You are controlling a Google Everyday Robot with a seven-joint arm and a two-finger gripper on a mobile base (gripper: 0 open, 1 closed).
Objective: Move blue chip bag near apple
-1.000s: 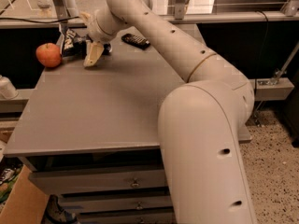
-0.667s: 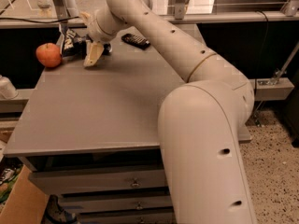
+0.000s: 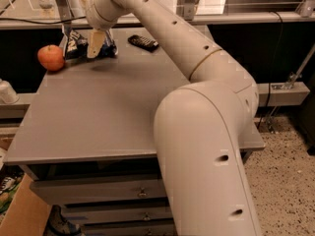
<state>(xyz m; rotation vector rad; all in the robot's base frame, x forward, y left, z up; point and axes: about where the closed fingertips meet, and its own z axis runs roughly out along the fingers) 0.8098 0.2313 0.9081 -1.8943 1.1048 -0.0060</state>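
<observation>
The blue chip bag (image 3: 73,44) is a crumpled navy foil bag with white lettering. It sits at the far left of the grey table (image 3: 108,112). The red-orange apple (image 3: 50,58) rests just left of the bag, close beside it, near the table's left edge. My gripper (image 3: 94,45) hangs from the long white arm (image 3: 162,28), in front of the middle of the bag and a hand's width above the table top. It hides part of the bag, which shows on both sides of it.
A small flat black remote-like device (image 3: 143,43) lies on the table right of the bag. My arm's large white base (image 3: 202,156) fills the front right. Drawers (image 3: 98,193) sit under the table. A glass-fronted shelf (image 3: 236,4) runs along the back.
My gripper has risen slightly over the bag. More of the bag shows on both sides of it now. The apple has not moved.
</observation>
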